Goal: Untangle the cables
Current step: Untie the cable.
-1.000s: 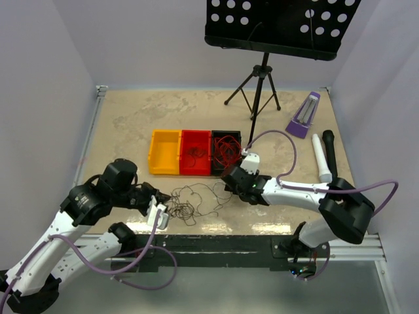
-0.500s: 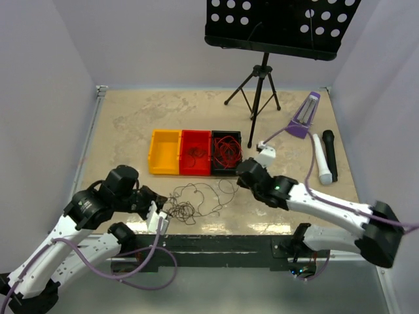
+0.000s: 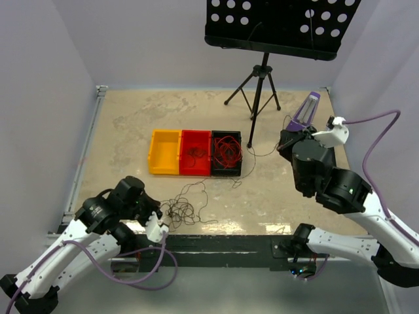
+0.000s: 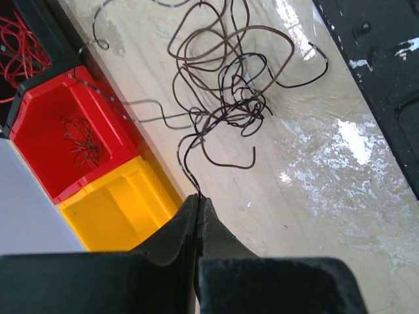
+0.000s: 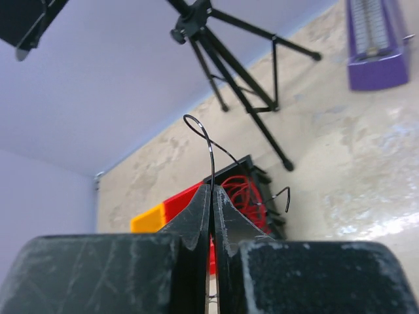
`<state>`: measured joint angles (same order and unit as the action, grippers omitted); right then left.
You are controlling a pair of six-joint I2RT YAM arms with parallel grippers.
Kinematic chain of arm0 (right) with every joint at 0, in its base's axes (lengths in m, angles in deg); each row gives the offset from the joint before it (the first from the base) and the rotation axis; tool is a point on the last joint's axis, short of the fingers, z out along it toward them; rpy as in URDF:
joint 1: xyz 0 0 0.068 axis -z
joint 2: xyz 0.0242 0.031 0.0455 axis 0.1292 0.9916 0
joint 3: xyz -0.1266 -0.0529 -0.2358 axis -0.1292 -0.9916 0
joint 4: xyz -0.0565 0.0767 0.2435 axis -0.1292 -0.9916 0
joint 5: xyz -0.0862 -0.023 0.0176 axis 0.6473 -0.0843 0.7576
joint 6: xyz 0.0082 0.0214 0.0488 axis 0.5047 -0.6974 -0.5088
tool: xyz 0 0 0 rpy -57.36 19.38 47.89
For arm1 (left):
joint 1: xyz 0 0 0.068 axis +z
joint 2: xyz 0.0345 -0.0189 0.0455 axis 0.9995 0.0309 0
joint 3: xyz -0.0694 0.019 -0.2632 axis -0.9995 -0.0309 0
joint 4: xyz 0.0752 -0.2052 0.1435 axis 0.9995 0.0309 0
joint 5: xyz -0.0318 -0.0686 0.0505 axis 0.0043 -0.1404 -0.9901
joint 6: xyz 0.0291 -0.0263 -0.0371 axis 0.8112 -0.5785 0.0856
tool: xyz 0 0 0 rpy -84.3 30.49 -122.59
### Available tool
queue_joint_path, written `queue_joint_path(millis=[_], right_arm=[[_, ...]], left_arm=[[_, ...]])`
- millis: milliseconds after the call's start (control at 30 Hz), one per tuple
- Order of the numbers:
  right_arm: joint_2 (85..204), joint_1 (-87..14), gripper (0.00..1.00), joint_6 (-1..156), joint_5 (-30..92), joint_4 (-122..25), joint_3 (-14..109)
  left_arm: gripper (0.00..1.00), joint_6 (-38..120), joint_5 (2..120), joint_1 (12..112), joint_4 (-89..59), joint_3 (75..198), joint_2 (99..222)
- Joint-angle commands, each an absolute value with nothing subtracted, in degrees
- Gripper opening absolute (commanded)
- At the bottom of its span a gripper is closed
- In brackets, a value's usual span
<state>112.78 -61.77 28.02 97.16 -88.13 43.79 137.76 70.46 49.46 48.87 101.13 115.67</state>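
Fingers [image 4: 171,239] of our left gripper [image 4: 198,200] clamp a dark cable [image 4: 185,157], tangle [image 4: 232,98] just ahead; our right gripper [image 5: 212,188] clamps a dark strand [image 5: 211,157].

Dark brown cables [image 3: 185,208], red cables [image 3: 227,150], black bin [image 3: 226,173], red bin [image 3: 196,169], yellow bin [image 3: 163,156], mottled beige table [image 3: 131,124].

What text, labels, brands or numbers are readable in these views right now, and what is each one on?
No readable text in any view.
purple wedge-shaped metronome: fine scale marks on its face, too blurred to read.
yellow plastic bin, red plastic bin, black plastic bin: no labels showing.
black perforated music stand desk: round holes only, no print.
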Motion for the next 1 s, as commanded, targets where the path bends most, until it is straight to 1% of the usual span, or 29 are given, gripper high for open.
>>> queue_joint_path(millis=[0,33,100,133,167,233,267,300,467,567,633,800,933,967], right_arm=[[111.4,-61.8,0.00,32.4,107.2,-91.7,49.9],[110.7,-61.8,0.00,34.8,107.4,-90.4,50.8],[110.3,-61.8,0.00,37.3,106.4,-89.0,52.5],[110.5,-61.8,0.00,37.9,105.3,-89.0,52.7],[110.7,-61.8,0.00,37.6,104.4,-89.5,52.8],[111.3,-61.8,0.00,37.1,101.6,-90.0,51.9],[111.4,-61.8,0.00,37.6,99.8,-89.9,50.9],[111.5,-61.8,0.00,37.8,98.1,-89.4,49.9],[114.7,-61.8,0.00,43.1,85.8,-87.4,45.2],[118.1,-61.8,0.00,41.1,81.4,-89.0,42.7],[118.6,-61.8,0.00,41.1,78.1,-87.2,39.0],[120.3,-61.8,0.00,37.6,70.0,-85.4,29.2],[121.7,-62.0,0.00,34.5,65.0,-83.1,22.3],[121.7,-62.0,0.04,33.6,63.8,-82.1,20.8]], left_arm=[[0.00,142.3,66.4,49.4,48.9,98.1,114.1],[0.16,142.7,65.9,49.4,48.8,97.5,114.1],[0.53,142.0,65.3,49.4,47.9,97.4,114.0],[0.65,141.5,65.5,49.4,47.2,97.8,113.7],[0.68,141.2,66.2,49.4,46.8,98.5,113.6],[0.71,140.0,68.2,49.4,46.6,100.0,113.8],[0.77,138.8,69.6,49.4,46.6,101.3,114.4],[0.87,137.0,70.6,49.4,46.4,102.6,115.4],[0.89,129.4,76.0,49.4,44.3,112.6,122.8],[0.90,128.5,79.2,49.4,43.6,117.4,127.1],[0.90,126.2,80.6,49.4,41.6,118.6,129.1],[0.89,117.0,84.6,49.4,29.7,114.5,129.9],[0.85,115.2,90.2,49.4,25.8,108.9,132.2],[0.84,115.4,91.1,49.4,25.0,107.6,132.9]])
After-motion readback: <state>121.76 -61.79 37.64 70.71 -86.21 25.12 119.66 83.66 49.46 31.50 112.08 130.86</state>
